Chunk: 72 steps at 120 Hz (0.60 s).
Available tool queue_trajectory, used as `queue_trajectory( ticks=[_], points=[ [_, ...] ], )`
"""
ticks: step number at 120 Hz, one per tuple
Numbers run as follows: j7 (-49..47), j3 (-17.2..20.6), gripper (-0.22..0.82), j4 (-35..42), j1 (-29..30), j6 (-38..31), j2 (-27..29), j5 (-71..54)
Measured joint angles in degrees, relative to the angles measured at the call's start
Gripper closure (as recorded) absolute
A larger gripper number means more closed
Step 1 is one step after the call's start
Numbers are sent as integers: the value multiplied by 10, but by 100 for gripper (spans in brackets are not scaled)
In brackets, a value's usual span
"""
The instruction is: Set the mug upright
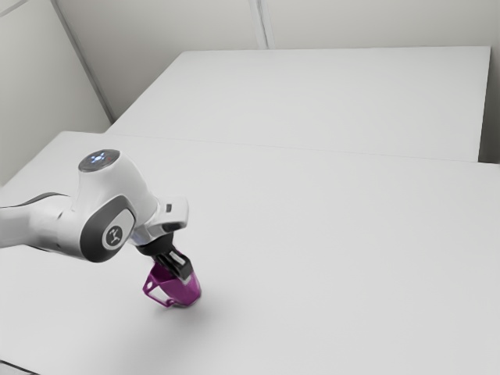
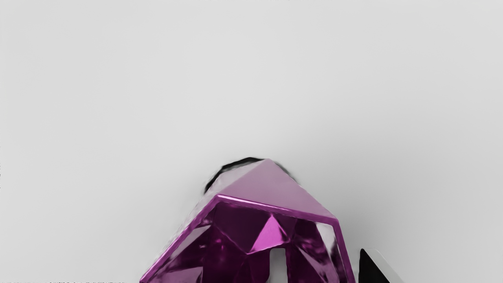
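At the exterior view's lower left my gripper (image 1: pixel 180 269) reaches down to the mouth of the purple faceted mug (image 1: pixel 186 291). The mug leans, its mouth tipped up toward the hand, and its angular handle points to the exterior view's left. Looking from the wrist, I see into the mug (image 2: pixel 271 188), past its rim. My gripper (image 2: pixel 323 266) is open around the mug's side wall: one finger (image 2: pixel 278 263) is inside the mouth and the other (image 2: pixel 371 265) stands outside. A gap separates the inner finger from the wall. The mug's near part is cut off by the wrist view's edge.
The mug is over a broad white table (image 1: pixel 336 258). Another white surface (image 1: pixel 328 101) adjoins it at the back, with pale walls behind. A dark edge (image 1: pixel 17 367) crosses the exterior view's lower left corner.
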<state>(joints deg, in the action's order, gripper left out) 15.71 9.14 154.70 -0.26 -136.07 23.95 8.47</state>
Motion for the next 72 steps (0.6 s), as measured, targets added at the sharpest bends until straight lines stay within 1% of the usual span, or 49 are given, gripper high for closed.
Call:
queue_trajectory(
  ticks=[8,17,32,38,43,55,60,66,72],
  points=[
    [-21,0,35,0,0,-5,-1,0],
    [-42,0,25,0,0,-10,-1,0],
    [-72,0,14,0,0,-11,0,0],
    [-81,-1,11,-16,0,6,0,1],
    [-87,-7,9,-59,0,39,0,1],
    [-91,-35,6,-155,1,125,0,1],
    [-90,-42,5,-207,1,167,-1,0],
    [-87,-45,4,-293,1,219,-19,-3],
    [-85,-44,3,-400,1,270,-62,-13]
  ],
)
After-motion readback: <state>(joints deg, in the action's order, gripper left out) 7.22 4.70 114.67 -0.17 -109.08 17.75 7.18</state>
